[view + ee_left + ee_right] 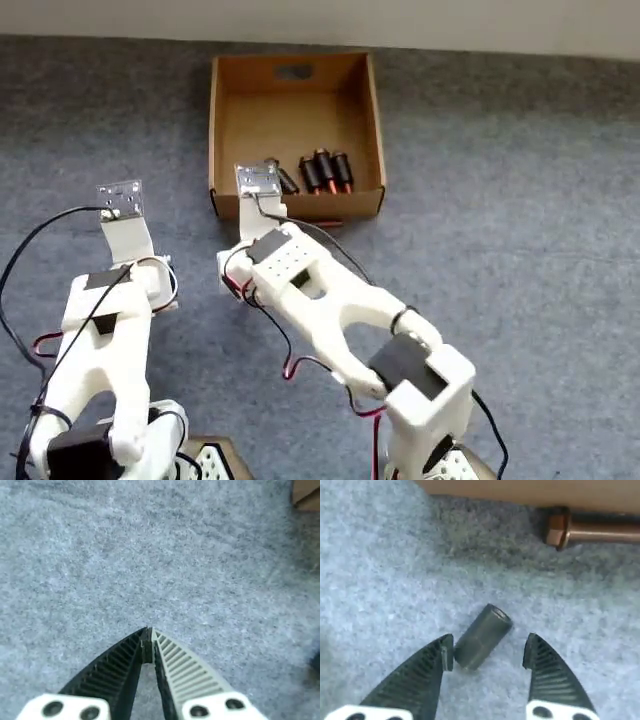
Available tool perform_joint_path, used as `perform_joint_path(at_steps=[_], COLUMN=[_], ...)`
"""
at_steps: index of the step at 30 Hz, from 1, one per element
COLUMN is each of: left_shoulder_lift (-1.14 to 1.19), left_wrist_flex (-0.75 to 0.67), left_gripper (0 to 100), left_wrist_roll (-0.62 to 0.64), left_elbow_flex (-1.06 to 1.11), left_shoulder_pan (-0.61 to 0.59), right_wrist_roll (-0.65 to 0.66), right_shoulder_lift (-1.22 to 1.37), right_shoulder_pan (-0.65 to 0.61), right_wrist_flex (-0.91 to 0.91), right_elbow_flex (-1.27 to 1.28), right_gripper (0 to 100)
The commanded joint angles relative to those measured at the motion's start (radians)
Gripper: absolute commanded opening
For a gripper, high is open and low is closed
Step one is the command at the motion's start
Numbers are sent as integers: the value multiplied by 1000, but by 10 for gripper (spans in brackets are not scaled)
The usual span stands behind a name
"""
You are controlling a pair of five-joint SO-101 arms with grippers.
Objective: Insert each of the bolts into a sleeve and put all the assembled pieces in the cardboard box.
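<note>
The right gripper [490, 642] has its jaws spread open just above the grey, felt-like tabletop [380, 570]. A short dark sleeve [482, 637] lies on its side between them. One end of the sleeve sits close against one jaw tip, and its open threaded end points away towards the box. The other jaw tip stands clear of it. The jaws are not clamped on the sleeve.

Just beyond the sleeve, a copper-coloured bolt [590, 530] lies flat on the tabletop along the outside of the cardboard box [520, 490]. Its hexagonal head is turned towards the middle of the right wrist view.

The left gripper [148, 632] has its jaws closed tip to tip with nothing between them, over bare tabletop. A corner of the box shows at the edge of the left wrist view.

From the high view, the right arm [330, 300] leans in across the middle, with its gripper end at the near wall of the box [225, 130]. The left arm [105, 330] stands well apart, off to the box's side.

Inside the box, three dark assembled pieces [325, 172] lie side by side close to the near wall. A fourth piece [286, 180] lies slanted beside them, next to the right arm's gripper end.
</note>
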Motion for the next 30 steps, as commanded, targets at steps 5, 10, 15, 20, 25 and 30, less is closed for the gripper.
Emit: perform_joint_path(at_steps=[5, 10, 15, 20, 25, 30], left_shoulder_lift=[-1, -1, -1, -1, -1, -1], left_wrist_flex=[-14, -14, -14, -14, -14, -14], left_gripper=[8, 8, 8, 8, 8, 8], left_wrist_roll=[9, 9, 9, 9, 9, 9], left_elbow_flex=[-15, -15, -15, -15, -15, -15], left_shoulder_pan=[-7, -7, -7, -7, -7, -7], right_wrist_roll=[-6, 0, 106, 267, 457, 644], right_shoulder_lift=[114, 117, 111, 12, -234, -414], right_shoulder_pan=[8, 15, 22, 87, 168, 332], right_wrist_flex=[5, 102, 173, 249, 226, 223], right_elbow_flex=[-127, -127, -125, -85, 179, 418], right_gripper=[200, 3, 5, 5, 5, 9])
